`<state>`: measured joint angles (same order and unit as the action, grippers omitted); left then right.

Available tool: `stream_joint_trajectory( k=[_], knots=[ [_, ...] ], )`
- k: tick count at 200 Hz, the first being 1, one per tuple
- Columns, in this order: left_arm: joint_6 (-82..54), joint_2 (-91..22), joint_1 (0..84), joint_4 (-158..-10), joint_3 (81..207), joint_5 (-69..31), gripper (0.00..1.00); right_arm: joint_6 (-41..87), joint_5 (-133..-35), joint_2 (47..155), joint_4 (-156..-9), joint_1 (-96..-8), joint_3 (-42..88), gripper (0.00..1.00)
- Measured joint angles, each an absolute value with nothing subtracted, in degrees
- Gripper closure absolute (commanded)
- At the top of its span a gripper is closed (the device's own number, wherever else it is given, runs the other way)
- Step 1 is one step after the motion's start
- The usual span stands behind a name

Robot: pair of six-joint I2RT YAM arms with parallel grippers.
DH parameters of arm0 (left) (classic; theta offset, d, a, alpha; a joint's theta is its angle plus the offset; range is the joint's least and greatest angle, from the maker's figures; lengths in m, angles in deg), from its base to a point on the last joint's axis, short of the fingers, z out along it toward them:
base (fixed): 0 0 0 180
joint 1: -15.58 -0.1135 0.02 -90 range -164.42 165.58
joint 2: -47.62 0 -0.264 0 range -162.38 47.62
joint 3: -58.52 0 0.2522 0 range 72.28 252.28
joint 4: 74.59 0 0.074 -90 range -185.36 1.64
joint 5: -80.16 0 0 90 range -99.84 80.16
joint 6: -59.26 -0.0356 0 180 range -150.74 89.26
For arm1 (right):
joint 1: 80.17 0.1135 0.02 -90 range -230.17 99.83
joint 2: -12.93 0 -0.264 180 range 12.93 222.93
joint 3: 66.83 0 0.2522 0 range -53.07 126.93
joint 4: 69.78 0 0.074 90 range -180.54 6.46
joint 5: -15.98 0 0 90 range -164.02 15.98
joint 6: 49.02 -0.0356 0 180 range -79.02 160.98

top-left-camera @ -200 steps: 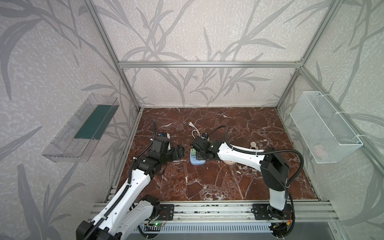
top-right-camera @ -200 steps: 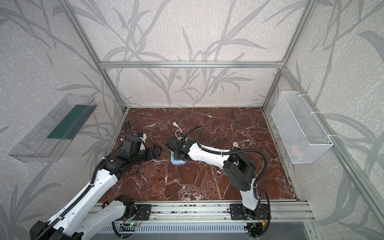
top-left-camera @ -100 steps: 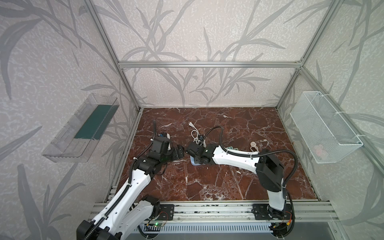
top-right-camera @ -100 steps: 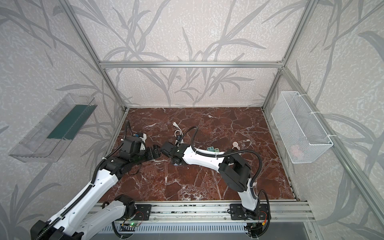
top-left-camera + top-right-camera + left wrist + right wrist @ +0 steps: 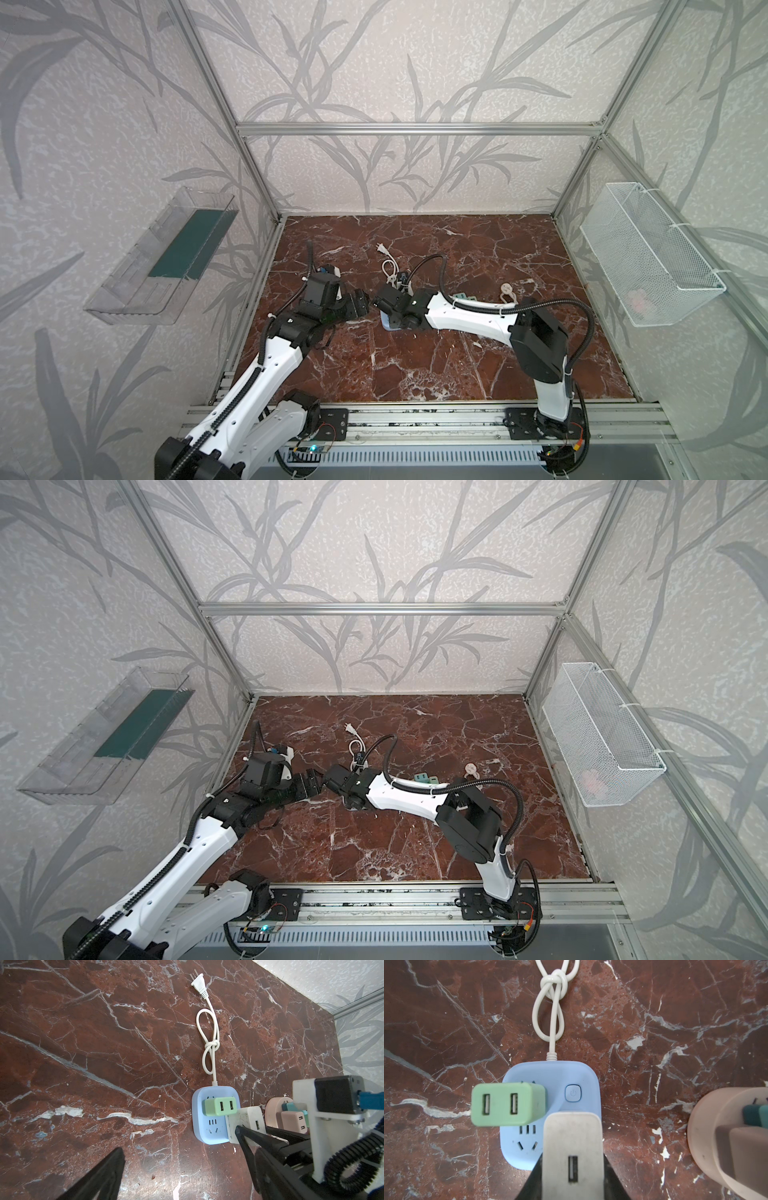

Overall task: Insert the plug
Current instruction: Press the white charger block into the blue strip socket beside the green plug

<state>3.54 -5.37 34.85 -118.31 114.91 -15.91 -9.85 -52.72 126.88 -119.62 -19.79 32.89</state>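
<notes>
Alignment matters: right gripper grasps plug over strip; keep it upright, match pins to free socket beside green adapter, press straight down; left gripper hangs released.

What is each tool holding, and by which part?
The right tool grips the white USB charger by its two side faces. The left tool is open, holding nothing.

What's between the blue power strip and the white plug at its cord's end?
Its white cord, knotted into two loops; the left wrist view shows it.
</notes>
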Motion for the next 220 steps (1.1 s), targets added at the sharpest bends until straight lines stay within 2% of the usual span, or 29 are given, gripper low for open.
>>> stream_joint_trajectory(
  k=[193,208,220],
  knots=[
    [3.76,-5.02,34.26,-118.27,114.41,-15.77,0.05,-12.74,-50.78,128.54,-118.37,-20.25,33.61,1.00],
    [3.76,-5.11,34.26,-118.29,114.41,-15.73,0.05,-12.32,-51.39,128.35,-118.53,-20.47,33.63,0.92],
    [3.78,-5.15,34.26,-118.29,114.41,-15.69,0.05,-11.88,-51.96,128.19,-118.57,-20.67,33.72,0.80]
  ],
)
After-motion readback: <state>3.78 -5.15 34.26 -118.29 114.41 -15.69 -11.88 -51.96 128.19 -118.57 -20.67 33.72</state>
